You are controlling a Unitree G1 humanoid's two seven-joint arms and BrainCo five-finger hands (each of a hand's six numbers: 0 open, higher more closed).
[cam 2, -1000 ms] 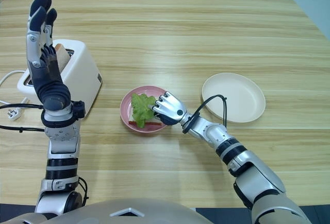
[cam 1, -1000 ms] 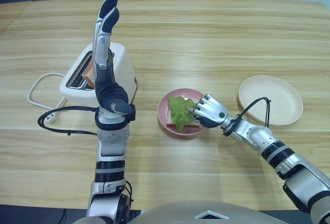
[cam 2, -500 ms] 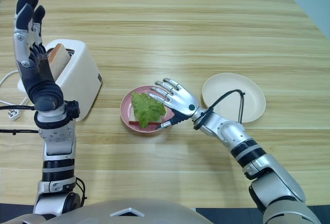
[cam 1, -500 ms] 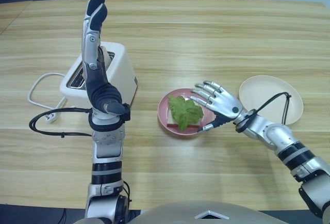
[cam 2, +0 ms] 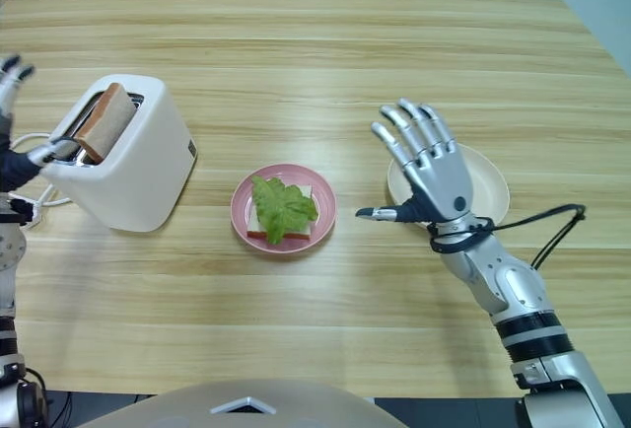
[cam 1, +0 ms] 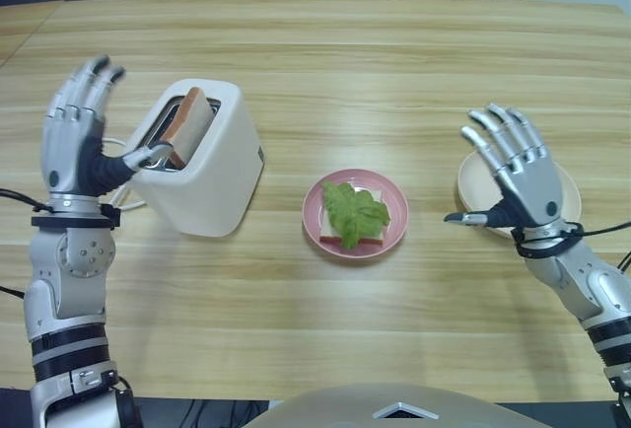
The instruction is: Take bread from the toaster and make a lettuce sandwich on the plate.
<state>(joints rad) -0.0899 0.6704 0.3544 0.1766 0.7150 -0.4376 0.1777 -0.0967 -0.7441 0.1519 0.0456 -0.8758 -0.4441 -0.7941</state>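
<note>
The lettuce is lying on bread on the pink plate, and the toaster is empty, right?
Not quite. The toaster is not empty: a slice of bread sticks up out of its slot, as the left eye view shows. The rest is right: the lettuce lies on another slice on the pink plate.

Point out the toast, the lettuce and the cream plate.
toast [cam 1: 187, 122], left eye view, middle of the slice
lettuce [cam 1: 355, 213], left eye view, middle of the leaf
cream plate [cam 2: 490, 184], right eye view, bare right side
</note>
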